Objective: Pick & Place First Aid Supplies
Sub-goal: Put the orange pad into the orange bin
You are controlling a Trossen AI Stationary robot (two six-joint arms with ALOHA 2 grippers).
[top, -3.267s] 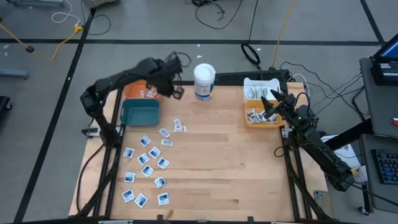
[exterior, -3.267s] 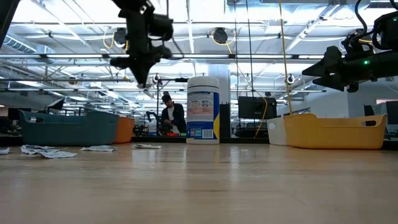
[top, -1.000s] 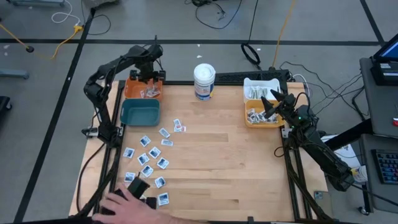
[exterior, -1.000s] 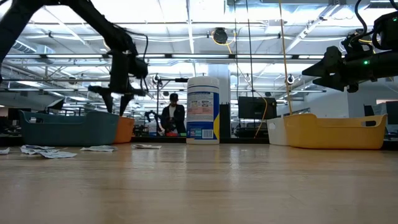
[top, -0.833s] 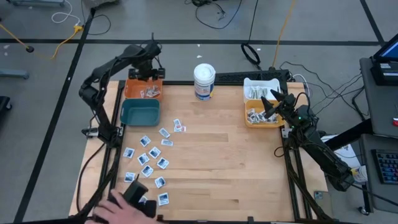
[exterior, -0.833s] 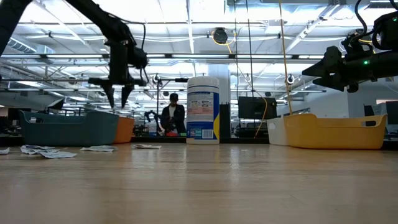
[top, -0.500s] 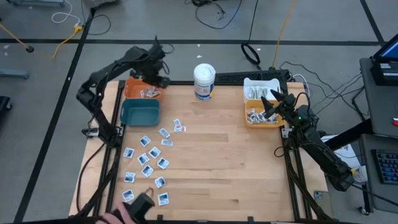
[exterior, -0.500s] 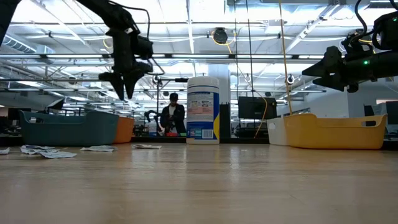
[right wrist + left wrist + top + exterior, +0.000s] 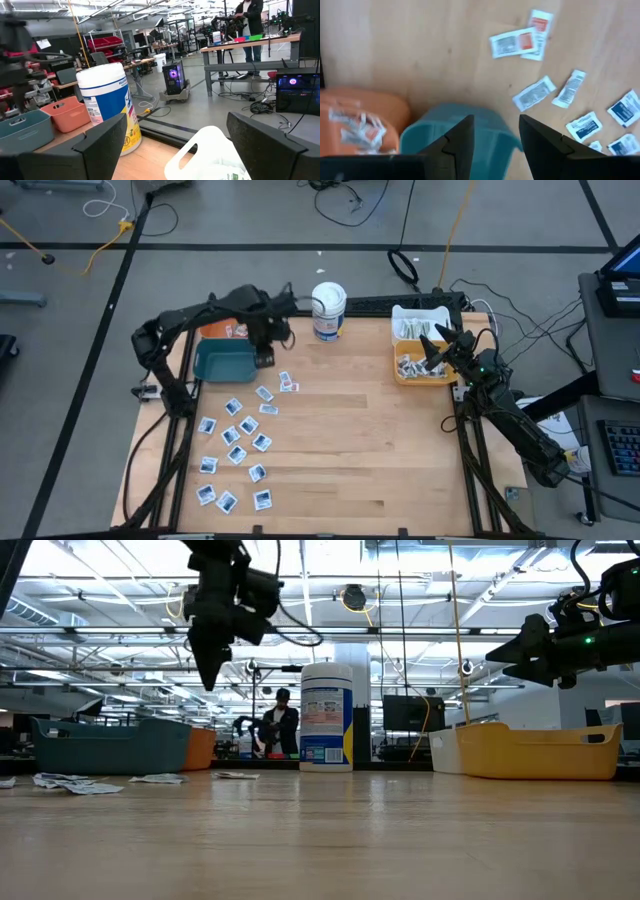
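Note:
The first aid supplies are small flat packets scattered on the wooden table: two with red marks (image 9: 515, 42), whitish strips (image 9: 535, 93) and blue-and-white sachets (image 9: 235, 442). More lie in the orange bin (image 9: 355, 122). My left gripper (image 9: 496, 120) points straight down, open and empty, high above the right edge of the teal bin (image 9: 222, 362); the low view shows it (image 9: 210, 675) well clear of the table. My right gripper (image 9: 432, 346) waits open above the yellow bin (image 9: 420, 370) at the far right.
A tall white tub with a blue label (image 9: 328, 310) stands at the table's far edge, right of my left arm. A white bin (image 9: 420, 318) sits behind the yellow one. The table's middle and right part (image 9: 380, 440) is bare wood.
My left gripper has swung from above the orange bin toward the table's right and near side, risen a little and rolled about its own axis; it now hangs over the teal bin's right edge. A person's hand with a dark device at the near left edge has withdrawn from view.

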